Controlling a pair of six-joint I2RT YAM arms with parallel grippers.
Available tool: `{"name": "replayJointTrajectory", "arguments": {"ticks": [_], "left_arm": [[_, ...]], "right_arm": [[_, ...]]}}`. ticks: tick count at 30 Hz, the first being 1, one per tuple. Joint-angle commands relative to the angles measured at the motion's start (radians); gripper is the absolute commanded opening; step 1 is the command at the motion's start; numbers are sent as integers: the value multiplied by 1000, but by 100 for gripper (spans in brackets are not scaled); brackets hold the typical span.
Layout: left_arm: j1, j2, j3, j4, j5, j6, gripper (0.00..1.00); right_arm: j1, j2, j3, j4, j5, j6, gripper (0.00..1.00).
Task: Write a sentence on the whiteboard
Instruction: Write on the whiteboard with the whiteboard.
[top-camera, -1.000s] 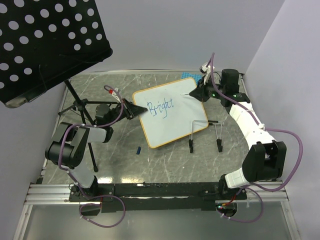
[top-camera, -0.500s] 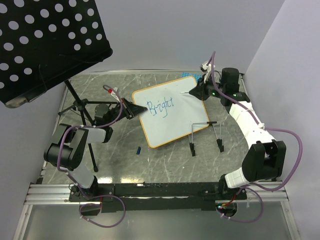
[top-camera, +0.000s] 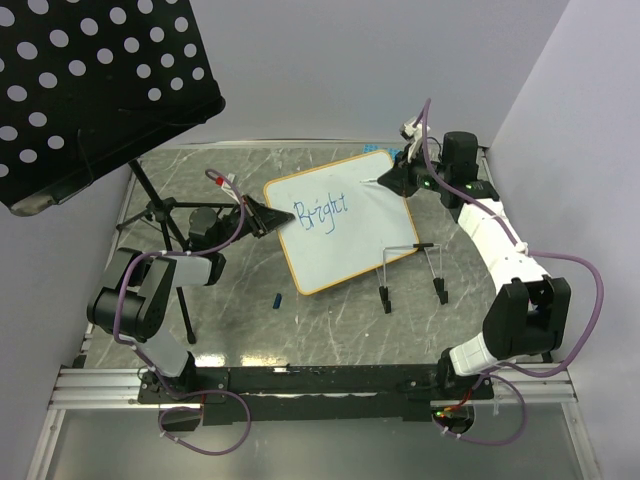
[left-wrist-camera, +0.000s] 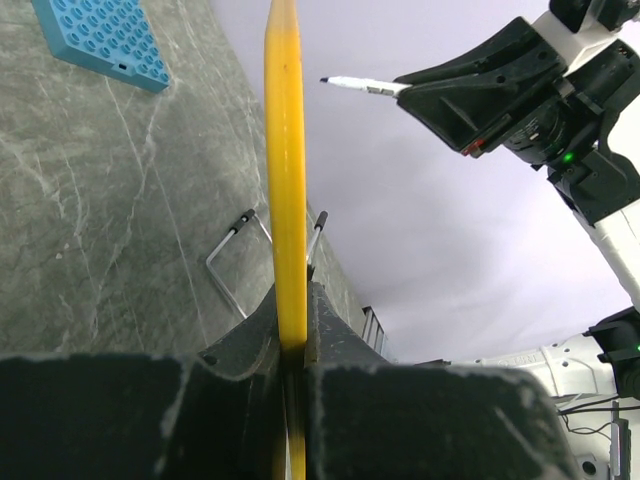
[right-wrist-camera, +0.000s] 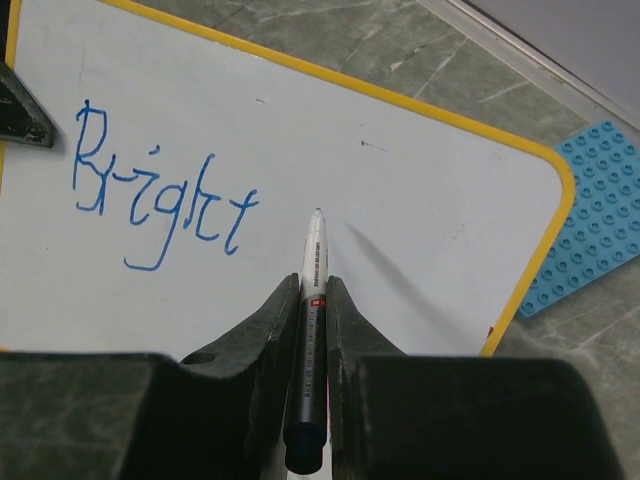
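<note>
The left pincer (left-wrist-camera: 292, 340) was clamped on the whiteboard (left-wrist-camera: 285, 150). The board was seen edge-on, its yellow rim running straight up the frame from between the dark fingers. To the left lay the grey marbled worktop (left-wrist-camera: 90, 230), with a blue studded plate (left-wrist-camera: 100, 40) at the top corner and a bent wire stand (left-wrist-camera: 235, 265) close to the rim. On the right, the right pincer (left-wrist-camera: 410, 88) gripped a white marker (left-wrist-camera: 360, 86). Its dark tip pointed at the rim with a small gap between them.
</note>
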Motion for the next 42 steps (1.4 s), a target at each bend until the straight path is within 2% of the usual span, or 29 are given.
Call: {"name": "replayJointTrajectory", "arguments": {"ticks": [1, 42], "left_arm": [[6, -49, 73, 256, -8, -52, 1], [10, -66, 67, 282, 15, -84, 1]], "right_arm": [[-2, 14, 69, 34, -16, -2, 0], [54, 65, 99, 2, 62, -76, 0]]}}
